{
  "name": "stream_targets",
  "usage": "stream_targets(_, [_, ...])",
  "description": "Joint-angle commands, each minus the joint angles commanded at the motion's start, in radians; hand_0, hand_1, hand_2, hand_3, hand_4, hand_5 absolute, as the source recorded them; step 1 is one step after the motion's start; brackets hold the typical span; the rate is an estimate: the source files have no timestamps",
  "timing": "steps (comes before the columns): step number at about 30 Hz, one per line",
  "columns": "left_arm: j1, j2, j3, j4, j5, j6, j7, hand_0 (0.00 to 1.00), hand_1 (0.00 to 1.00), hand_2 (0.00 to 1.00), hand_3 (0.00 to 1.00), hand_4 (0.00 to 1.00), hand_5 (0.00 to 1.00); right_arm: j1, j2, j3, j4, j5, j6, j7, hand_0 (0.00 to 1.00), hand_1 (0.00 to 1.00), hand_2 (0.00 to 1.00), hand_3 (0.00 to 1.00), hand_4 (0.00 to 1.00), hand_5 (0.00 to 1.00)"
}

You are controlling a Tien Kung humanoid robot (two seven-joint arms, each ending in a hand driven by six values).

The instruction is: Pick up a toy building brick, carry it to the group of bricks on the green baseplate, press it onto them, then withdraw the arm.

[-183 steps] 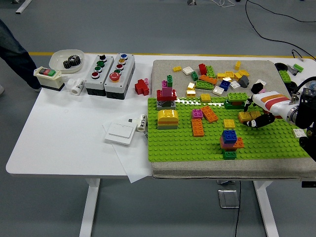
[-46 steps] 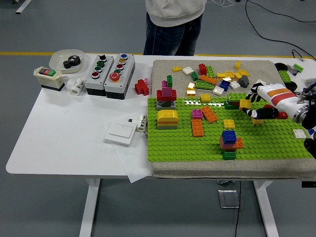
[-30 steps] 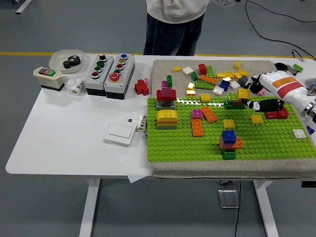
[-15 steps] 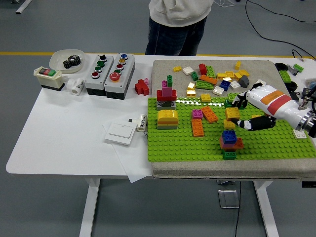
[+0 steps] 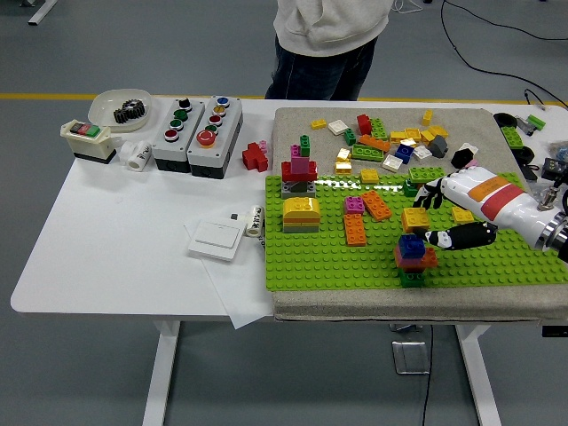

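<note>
Right hand: the white-and-black five-fingered right hand [image 5: 448, 213] is reaching in from the right edge over the green studded baseplate [image 5: 319, 262], fingers curled around a small yellow building brick [image 5: 414, 218].
Grip: black fingertips [image 5: 434, 192] are sitting at the brick's far side and the thumb at its near side, so the brick is being pinched between them.
Brick position: it is hovering just above and slightly behind the short stack of blue, orange and green bricks [image 5: 413, 258] near the baseplate's front edge; whether it is touching the blue top piece cannot be told.
Brick orientation: studs are facing up, and the block is looking roughly square, so no clear long axis is showing.
Left arm: out of the picture.
Loose pile: mixed coloured bricks [image 5: 390, 142] are lying on the grey mat behind the baseplate.
Other builds: a yellow domed block [image 5: 302, 214] and a red-and-pink tower [image 5: 299, 174] are standing on the baseplate's left part.
Writing: none is readable.
Person: someone in a pale top and dark trousers [image 5: 328, 40] is standing at the far side, hands not showing.
</note>
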Motion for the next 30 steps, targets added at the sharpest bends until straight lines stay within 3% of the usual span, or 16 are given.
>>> stream_targets(13, [0.005, 0.000, -0.008, 0.000, 0.016, 0.000, 0.006, 0.741, 0.726, 0.724, 0.587, 0.640, 0.665, -0.032, -0.007, 0.017, 0.033, 0.011, 0.022, -0.024, 0.497, 0.472, 0.518, 0.501, 0.676, 0.427])
stream_targets(30, [-0.002, -0.001, 0.003, -0.002, -0.002, -0.001, 0.001, 0.740, 0.725, 0.723, 0.588, 0.639, 0.664, -0.041, 0.007, 0.012, -0.003, -0.002, 0.014, -0.017, 0.500, 0.474, 0.519, 0.502, 0.698, 0.445])
